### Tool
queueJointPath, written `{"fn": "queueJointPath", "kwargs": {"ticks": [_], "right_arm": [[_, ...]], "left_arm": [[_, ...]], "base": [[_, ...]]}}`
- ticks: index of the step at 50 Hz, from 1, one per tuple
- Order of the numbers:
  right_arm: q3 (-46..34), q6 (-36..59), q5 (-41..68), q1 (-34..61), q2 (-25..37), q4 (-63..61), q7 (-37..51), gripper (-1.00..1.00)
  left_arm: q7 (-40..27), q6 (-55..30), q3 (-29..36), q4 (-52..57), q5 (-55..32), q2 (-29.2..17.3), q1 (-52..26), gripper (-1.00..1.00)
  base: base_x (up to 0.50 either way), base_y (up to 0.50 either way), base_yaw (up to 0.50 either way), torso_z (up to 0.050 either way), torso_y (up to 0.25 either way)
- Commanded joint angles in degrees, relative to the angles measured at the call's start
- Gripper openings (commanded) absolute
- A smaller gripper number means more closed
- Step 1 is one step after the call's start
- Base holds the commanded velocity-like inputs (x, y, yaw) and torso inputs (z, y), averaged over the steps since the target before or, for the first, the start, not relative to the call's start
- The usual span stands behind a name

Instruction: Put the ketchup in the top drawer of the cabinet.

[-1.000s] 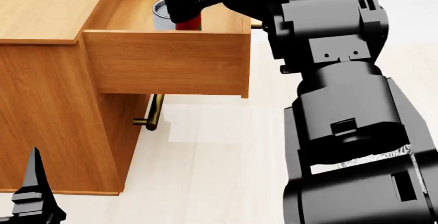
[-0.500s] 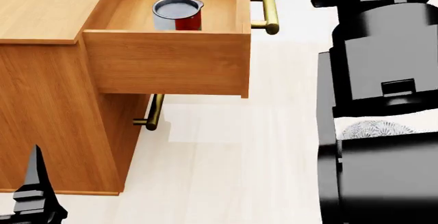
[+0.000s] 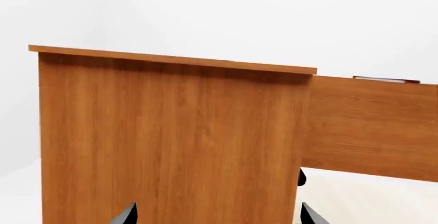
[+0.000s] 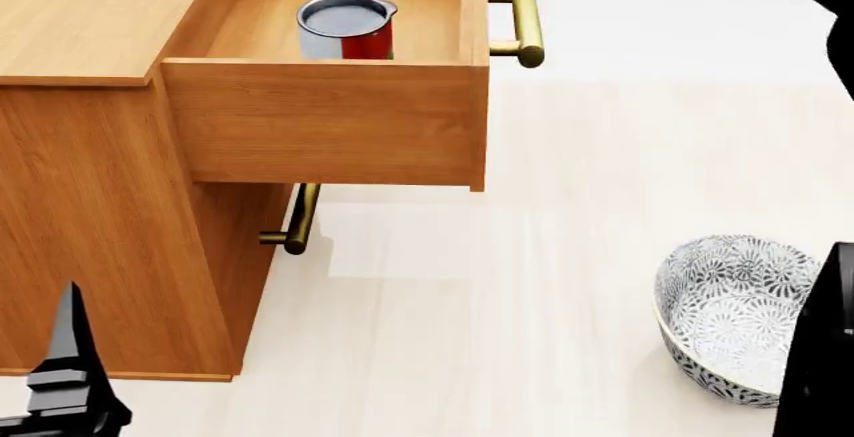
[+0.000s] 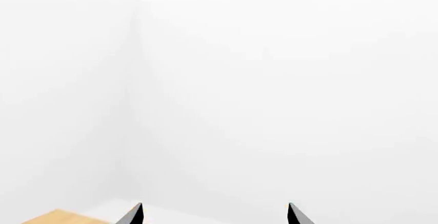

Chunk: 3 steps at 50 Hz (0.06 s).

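The right gripper (image 5: 213, 215) shows only as two dark finger tips at the edge of its own wrist view, set wide apart with nothing between them, so its fingers are open and empty, facing blank white wall with a sliver of orange-brown wood low in one corner. The left gripper (image 3: 217, 215) is much the same: two black finger tips spread apart, holding nothing, pointed at the plain side panel of the cabinet (image 3: 171, 142). From the head view one dark pointed finger (image 4: 67, 372) of that left arm stands low at the left edge, just in front of the cabinet's side.

Further out, the top drawer (image 4: 327, 122) is pulled well out from the cabinet, its brass bar handle (image 4: 523, 22) on the front. The ketchup (image 4: 347, 27) stands upright inside it on the drawer floor, silver-grey lid up, red label showing, near the middle and apart from both grippers. Below, the lower drawer's brass handle (image 4: 300, 219) peeks out under the open drawer. A grey-white patterned bowl (image 4: 731, 312) sits on the pale surface to the right, well apart from the cabinet, partly cut off by a dark part of the robot at the picture's edge.
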Motion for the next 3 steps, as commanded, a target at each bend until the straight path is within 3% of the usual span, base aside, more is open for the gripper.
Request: {"fn": "queueJointPath", "kwargs": {"ticks": [1,3], "right_arm": [[11.3,16.6,9.6,-7.9,4.8,-25.2,6.3,1.00],[14.0,19.7,11.4,-7.7,4.6,-27.8,7.5,1.00]], "left_arm": [[-0.3,-0.2,-0.3,0.6,-0.3,-0.5,0.1,1.00],[-0.3,0.0,-0.2,0.4,-0.2,-0.5,0.2,1.00]], "base": [[0.00,0.00,0.00,0.000,0.000],[0.00,0.00,0.00,0.000,0.000]]}}
